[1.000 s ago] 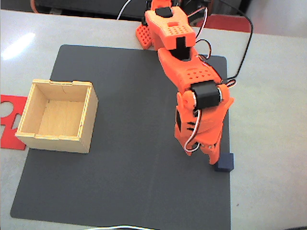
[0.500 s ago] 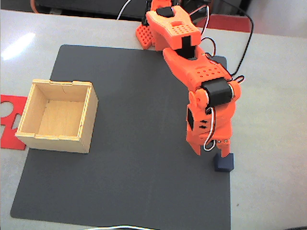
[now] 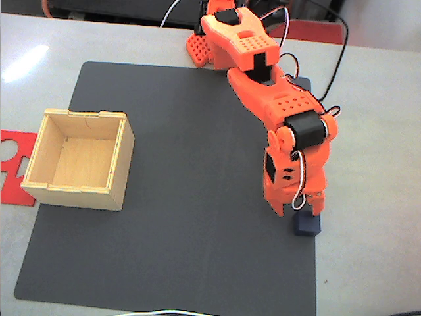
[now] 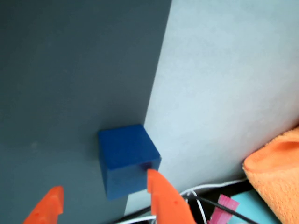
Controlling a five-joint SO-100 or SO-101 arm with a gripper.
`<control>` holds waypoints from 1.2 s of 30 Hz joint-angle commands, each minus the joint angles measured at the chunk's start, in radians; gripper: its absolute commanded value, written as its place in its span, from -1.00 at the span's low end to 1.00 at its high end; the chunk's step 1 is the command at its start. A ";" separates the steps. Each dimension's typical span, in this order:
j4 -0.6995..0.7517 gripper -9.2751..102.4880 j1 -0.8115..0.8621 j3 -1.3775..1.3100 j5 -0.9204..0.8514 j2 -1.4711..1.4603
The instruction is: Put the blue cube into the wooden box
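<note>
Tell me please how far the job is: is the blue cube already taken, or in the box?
Done: the gripper is down at the blue cube, at the edge of the dark mat. In hand: the jaws stand open either side of the cube, one tip at its corner, not closed on it. Left: grasp, lift, carry across to the wooden box, which holds nothing, and release.

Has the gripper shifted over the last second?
Yes. In the fixed view the gripper moved right, toward the mat's right edge, now straddling the blue cube, which stayed put.
</note>
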 commanded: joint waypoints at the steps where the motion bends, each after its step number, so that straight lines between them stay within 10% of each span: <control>1: -0.025 -0.43 -0.008 -0.175 0.028 -0.077; 16: -0.038 -0.44 -0.025 -0.176 0.137 -0.138; 24: -0.110 -0.83 -0.015 -0.176 0.256 -0.087; 36: -0.213 -0.83 0.256 -0.175 0.543 0.272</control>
